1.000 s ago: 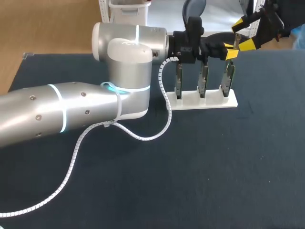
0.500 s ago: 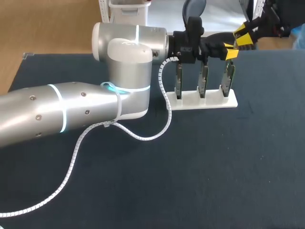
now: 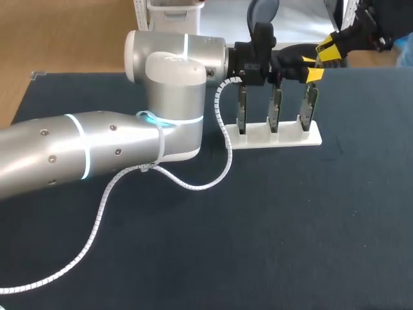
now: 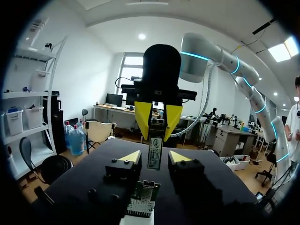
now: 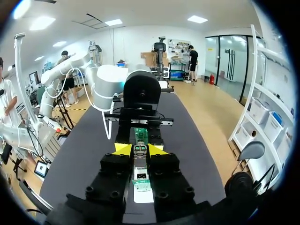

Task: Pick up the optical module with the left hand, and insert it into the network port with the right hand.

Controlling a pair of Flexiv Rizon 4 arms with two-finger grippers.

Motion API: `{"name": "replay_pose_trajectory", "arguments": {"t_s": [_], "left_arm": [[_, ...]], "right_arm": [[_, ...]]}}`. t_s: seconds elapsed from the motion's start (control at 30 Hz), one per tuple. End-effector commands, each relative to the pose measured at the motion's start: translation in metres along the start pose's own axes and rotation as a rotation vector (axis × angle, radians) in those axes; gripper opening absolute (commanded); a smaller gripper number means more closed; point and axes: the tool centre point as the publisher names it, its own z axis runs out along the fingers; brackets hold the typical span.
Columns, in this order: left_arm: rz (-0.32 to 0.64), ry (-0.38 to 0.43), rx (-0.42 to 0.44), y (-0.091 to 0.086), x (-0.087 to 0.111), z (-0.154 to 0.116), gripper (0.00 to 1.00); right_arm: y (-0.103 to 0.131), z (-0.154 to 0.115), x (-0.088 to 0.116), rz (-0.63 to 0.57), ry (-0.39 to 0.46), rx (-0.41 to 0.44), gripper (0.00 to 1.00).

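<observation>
The optical module, a slim silver bar with a label, hangs between the yellow fingers of my right gripper, which is shut on it. In the right wrist view the module sits clamped between that gripper's two tips. My left gripper faces it with its tips on either side of the module, open, a small gap showing on each side. In the head view both grippers, left and right, meet above the rightmost circuit board of the white rack.
The rack holds three upright green boards with network ports; one board shows right under my left gripper. A white coiled cable trails from my left arm across the dark table.
My right gripper, wide open a second ago, has shut on the module. My left gripper has let go and its fingers have parted. Both arms stay in place above the rack.
</observation>
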Motion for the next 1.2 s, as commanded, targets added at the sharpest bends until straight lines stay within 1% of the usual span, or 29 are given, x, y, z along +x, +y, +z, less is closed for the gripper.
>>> {"name": "replay_pose_trajectory", "arguments": {"t_s": [0.03,0.1,0.17,0.2,0.33,0.47,0.63,0.77,0.87,0.93,1.2], "left_arm": [[-0.002,0.004,0.003,0.002,-0.001,0.001,1.0],[-0.001,0.015,-0.002,0.003,0.002,-0.004,1.0],[-0.011,0.06,-0.026,0.005,0.007,-0.014,1.0],[-0.019,0.092,-0.023,0.004,0.009,-0.018,1.0],[0.025,0.168,-0.044,-0.001,0.018,-0.034,1.0],[0.023,0.205,-0.048,-0.003,0.023,-0.043,1.0],[0.043,0.254,-0.026,-0.004,0.024,-0.042,1.0],[0.088,0.303,-0.013,-0.006,0.025,-0.038,1.0],[0.087,0.314,-0.003,-0.006,0.026,-0.033,1.0],[0.09,0.344,-0.002,-0.006,0.026,-0.031,1.0],[0.078,0.408,-0.02,-0.001,0.028,-0.031,1.0]], "right_arm": [[0.001,0.001,0.0,0.0,0.002,0.005,0.0],[0.001,0.001,-0.001,-0.002,0.0,0.007,0.0],[0.001,0.0,-0.002,-0.007,-0.002,0.008,0.0],[0.001,0.0,-0.003,-0.012,-0.001,0.008,0.0],[0.0,-0.002,-0.002,-0.013,0.004,0.012,0.0],[0.0,-0.003,-0.001,-0.009,0.002,0.019,0.0],[0.001,-0.002,0.0,-0.006,-0.001,0.019,0.0],[0.002,-0.002,0.002,-0.001,-0.001,0.021,0.0],[0.002,-0.002,0.003,0.002,-0.003,0.023,0.0],[0.002,-0.002,0.004,0.004,-0.005,0.025,0.0],[0.003,-0.003,0.005,0.006,-0.011,0.032,0.0]]}}
